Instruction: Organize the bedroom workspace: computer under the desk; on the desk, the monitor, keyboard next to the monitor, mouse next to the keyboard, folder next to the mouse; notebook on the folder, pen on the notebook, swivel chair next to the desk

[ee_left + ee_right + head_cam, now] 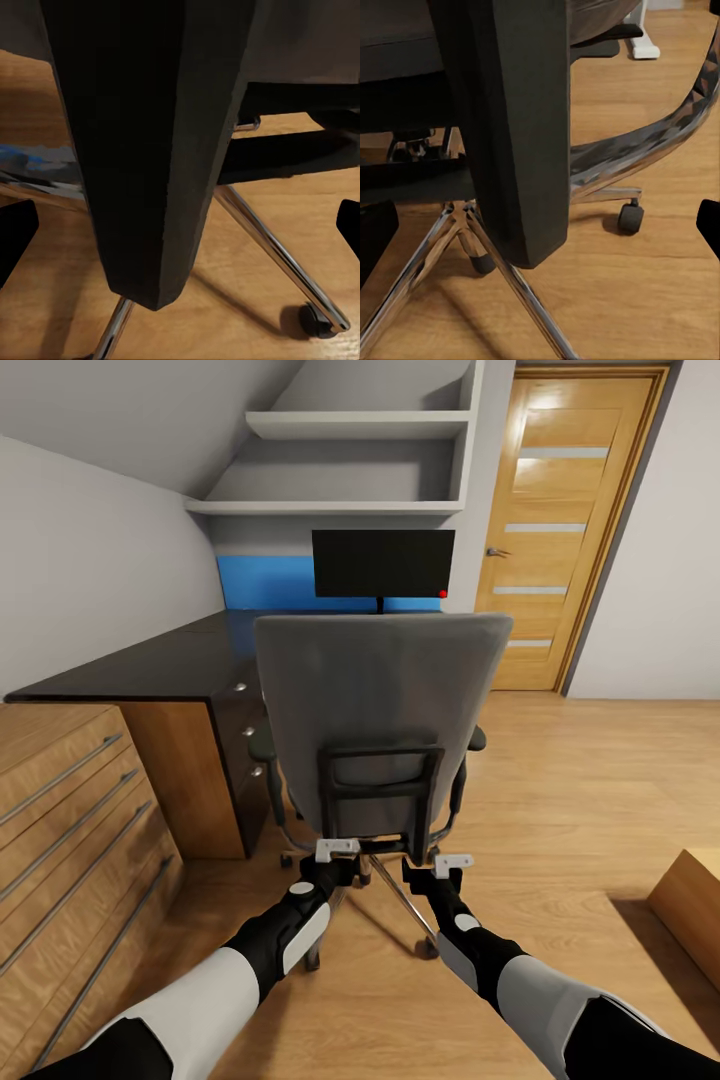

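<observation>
While the swivel chair (380,710) stands on the wood floor (590,790) with its back to the camera, facing the black desk (150,665), both pincers reach its black back frame (380,790): left pincer (337,851) and right pincer (452,862), fingers apart around the frame's lower corners. The monitor (383,563) stands on the desk's far edge.

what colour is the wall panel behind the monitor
Bright blue: the wall panel behind the black monitor, seen best in the head view.
</observation>
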Motion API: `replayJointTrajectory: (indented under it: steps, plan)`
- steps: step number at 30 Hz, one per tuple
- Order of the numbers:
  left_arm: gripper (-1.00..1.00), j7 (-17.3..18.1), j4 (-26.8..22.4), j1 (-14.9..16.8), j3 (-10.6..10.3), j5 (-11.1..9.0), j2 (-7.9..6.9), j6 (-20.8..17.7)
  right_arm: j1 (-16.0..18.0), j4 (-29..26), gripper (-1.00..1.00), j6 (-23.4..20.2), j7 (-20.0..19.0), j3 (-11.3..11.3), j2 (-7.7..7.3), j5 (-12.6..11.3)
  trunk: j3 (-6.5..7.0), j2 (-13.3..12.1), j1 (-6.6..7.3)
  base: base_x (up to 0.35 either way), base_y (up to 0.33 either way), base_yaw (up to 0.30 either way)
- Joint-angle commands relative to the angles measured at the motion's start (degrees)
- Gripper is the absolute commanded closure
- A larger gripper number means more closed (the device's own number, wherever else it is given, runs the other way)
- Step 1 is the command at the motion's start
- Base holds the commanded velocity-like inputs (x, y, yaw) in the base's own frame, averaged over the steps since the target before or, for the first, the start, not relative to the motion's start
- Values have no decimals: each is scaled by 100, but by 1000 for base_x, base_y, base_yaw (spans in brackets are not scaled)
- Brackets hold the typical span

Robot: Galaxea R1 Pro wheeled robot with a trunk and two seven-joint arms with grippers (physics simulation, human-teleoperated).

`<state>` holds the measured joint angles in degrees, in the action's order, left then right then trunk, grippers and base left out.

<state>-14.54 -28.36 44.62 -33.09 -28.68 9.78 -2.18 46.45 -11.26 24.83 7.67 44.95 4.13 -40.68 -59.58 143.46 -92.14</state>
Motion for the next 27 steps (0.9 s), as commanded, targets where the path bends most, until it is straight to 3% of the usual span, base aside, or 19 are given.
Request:
replayJointTrajectory:
  steps: [1,17,27]
  plan:
    - [-100,-52,-11,6,-47,-40,-7,-12,5,1,-100,14,41,49,0,-16,-5,2,0,60,8,0]
    - [-100,-49,-11,4,-55,-49,-12,15,-2,-7,-100,44,55,53,0,15,-5,2,0,18,2,0]
    - [-100,-48,-11,3,-57,-50,-12,33,-4,-8,-100,57,67,50,0,8,-5,2,0,232,0,0]
